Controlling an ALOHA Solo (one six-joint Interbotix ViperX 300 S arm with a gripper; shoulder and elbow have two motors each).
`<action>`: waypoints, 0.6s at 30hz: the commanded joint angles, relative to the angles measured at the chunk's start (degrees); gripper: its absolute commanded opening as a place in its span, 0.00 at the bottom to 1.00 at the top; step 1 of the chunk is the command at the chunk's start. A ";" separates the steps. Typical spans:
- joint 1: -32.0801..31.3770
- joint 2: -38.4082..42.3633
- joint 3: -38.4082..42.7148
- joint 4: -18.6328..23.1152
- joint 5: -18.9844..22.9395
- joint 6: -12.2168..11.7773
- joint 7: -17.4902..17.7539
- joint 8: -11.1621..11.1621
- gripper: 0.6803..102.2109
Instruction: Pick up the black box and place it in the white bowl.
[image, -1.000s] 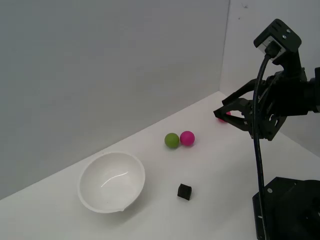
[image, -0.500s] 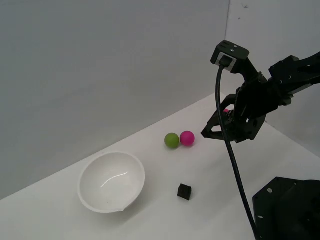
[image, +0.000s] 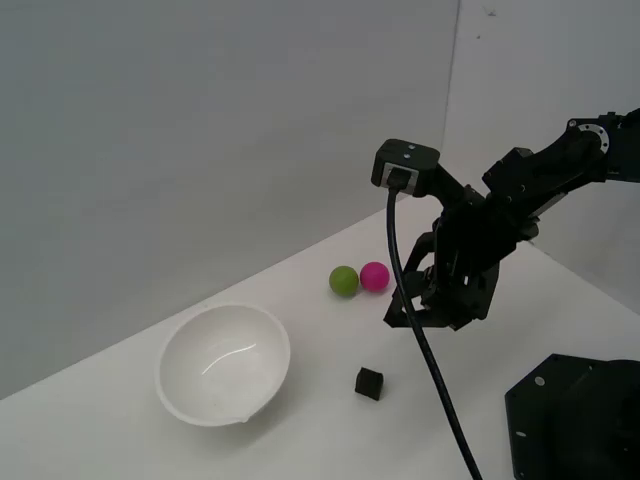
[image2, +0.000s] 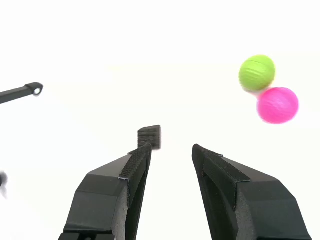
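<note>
The black box (image: 369, 383), a tiny matte black cube, sits on the white table towards the exterior view's right of the white bowl (image: 172, 388). The bowl is large, glossy and empty, with a notch at its near rim. My gripper (image: 393, 319) hangs above the table, up and to the exterior view's right of the box, tilted down towards it. It is open and empty. In the wrist view the box (image2: 150, 136) lies just beyond one fingertip (image2: 142, 152) of the gripper (image2: 171, 148), apart from it. The bowl is out of the wrist view.
A green ball (image: 344, 281) and a pink ball (image: 375, 276) touch each other farther back; both show in the wrist view, green (image2: 257, 72) and pink (image2: 277, 105). The big black robot base (image: 572, 420) stands at the exterior view's lower right. A wall runs behind the table.
My arm has swung from the exterior view's far right down and towards the left, bringing the open gripper close to the black box. Nothing on the table has moved.
</note>
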 joint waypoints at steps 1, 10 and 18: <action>-1.85 -0.97 -0.97 0.09 0.00 -1.14 -0.18 0.79 0.45; -6.24 -5.36 -5.54 0.00 0.00 -2.02 -5.19 0.70 0.45; -7.03 -8.96 -9.05 -0.09 -0.18 -2.55 -5.89 1.32 0.82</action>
